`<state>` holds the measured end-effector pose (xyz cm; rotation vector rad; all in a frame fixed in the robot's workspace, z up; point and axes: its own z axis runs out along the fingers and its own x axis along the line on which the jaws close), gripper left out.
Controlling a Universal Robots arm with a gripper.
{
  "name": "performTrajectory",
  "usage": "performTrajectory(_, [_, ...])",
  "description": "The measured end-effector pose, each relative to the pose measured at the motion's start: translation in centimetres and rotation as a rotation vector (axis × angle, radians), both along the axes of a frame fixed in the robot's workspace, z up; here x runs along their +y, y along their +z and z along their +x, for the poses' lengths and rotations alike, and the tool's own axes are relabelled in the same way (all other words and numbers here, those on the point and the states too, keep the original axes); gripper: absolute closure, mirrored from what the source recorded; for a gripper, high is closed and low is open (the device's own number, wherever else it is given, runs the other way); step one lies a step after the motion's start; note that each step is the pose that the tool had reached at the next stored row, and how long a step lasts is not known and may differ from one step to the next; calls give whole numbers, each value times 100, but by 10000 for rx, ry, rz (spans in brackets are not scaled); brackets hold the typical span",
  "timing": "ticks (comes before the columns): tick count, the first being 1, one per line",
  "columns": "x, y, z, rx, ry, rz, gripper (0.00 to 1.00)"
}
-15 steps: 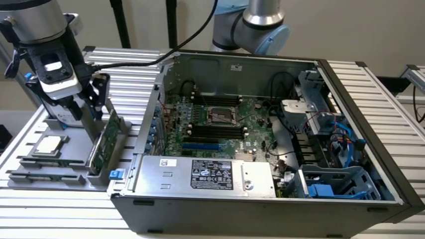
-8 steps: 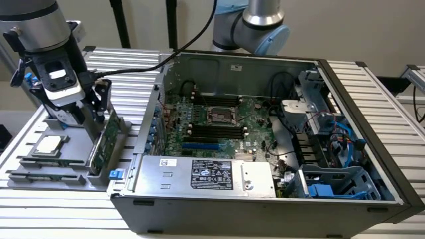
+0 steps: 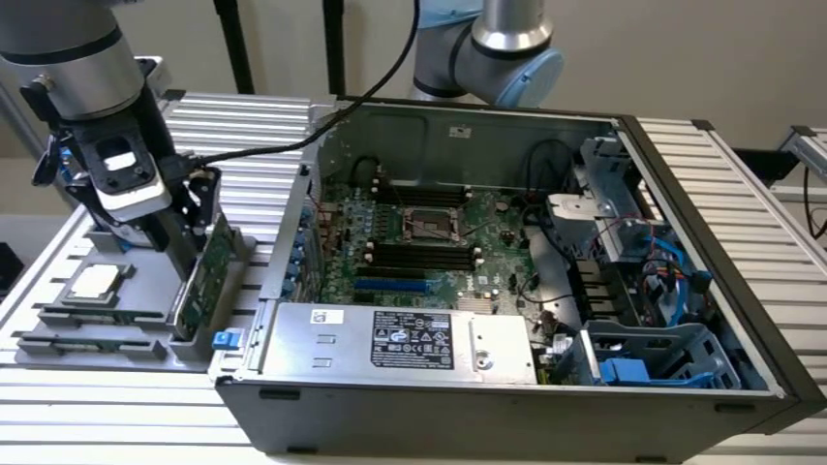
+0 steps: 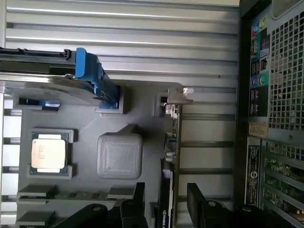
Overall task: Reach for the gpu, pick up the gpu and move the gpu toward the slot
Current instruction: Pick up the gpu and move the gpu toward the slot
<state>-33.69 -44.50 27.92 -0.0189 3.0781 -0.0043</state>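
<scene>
- Beside the computer case (image 3: pixel 517 383), on the exterior view's left, the gpu (image 3: pixel 204 276) (image 4: pixel 171 142) stands on edge in a grey tray (image 4: pixel 142 121) on the slatted surface (image 4: pixel 142 38).
- Over it my hand (image 4: pixel 166 197) is spread open, one finger on each side of the card, seemingly not touching it.

The arm (image 3: pixel 80 73) hangs vertical, wrist down, its jaws spread apart.
</scene>
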Motion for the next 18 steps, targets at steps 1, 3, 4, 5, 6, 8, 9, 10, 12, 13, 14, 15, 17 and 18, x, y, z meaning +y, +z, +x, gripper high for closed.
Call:
performTrajectory(1, [-4, -18, 0, 0, -1, 0, 52])
performTrajectory(3, [-12, -54, 5, 0, -1, -2, 52])
performTrajectory(4, [-14, -73, 9, -1, -1, -8, 52])
performTrajectory(5, [-15, -90, 14, 0, -3, -15, 52])
performTrajectory(6, [-16, -108, 18, 0, -3, -21, 52])
performTrajectory(8, [-21, -143, 23, 0, -6, -35, 52])
performTrajectory(9, [-24, -156, 25, 0, -8, -48, 52])
performTrajectory(10, [-28, -169, 26, 0, -11, -60, 52])
performTrajectory(12, [-35, -198, 29, 0, -14, -79, 52])
performTrajectory(13, [-37, -216, 30, -1, -17, -85, 52])
performTrajectory(14, [-40, -231, 30, 0, -19, -92, 52])
performTrajectory(15, [-41, -250, 30, 0, -23, -98, 52])
performTrajectory(17, [-42, -282, 32, 1, -37, -107, 52])
performTrajectory(18, [-43, -295, 32, 0, -50, -111, 52])
